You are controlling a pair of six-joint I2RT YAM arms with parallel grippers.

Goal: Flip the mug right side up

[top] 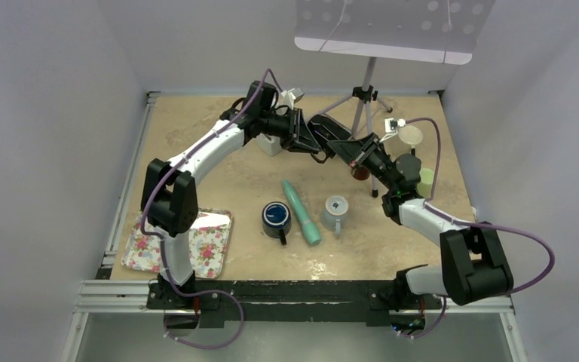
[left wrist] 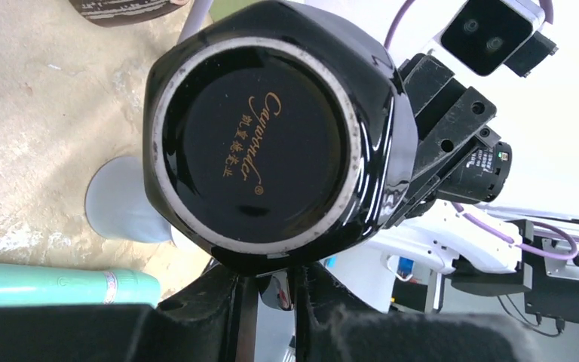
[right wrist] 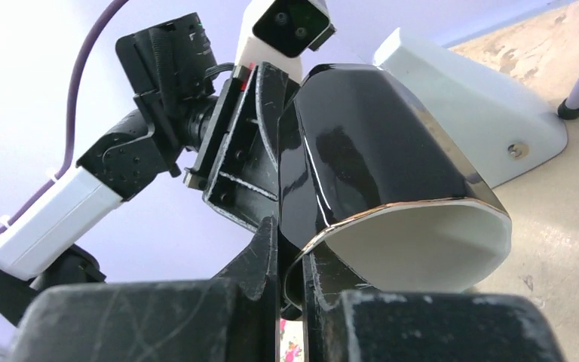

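Note:
The black mug [top: 323, 136] hangs in mid-air over the far middle of the table, held between both arms. In the left wrist view its base [left wrist: 256, 136] with gold lettering faces the camera. My left gripper [left wrist: 271, 283] is slightly open around a glossy black part at the mug's lower edge. In the right wrist view the mug [right wrist: 369, 158] shows its gold rim and white inside, its mouth tilted down toward the camera. My right gripper [right wrist: 290, 264] is shut on the mug at its rim. In the top view the left gripper [top: 301, 137] and right gripper [top: 341, 147] meet at the mug.
On the table stand a dark mug with a blue inside [top: 277, 219], a teal cylinder [top: 301, 211], a grey mug [top: 335, 213], a floral tray [top: 188, 241], a white block [top: 270, 143], a tripod [top: 363, 98], a brown cup [top: 360, 172] and a green cup [top: 425, 179].

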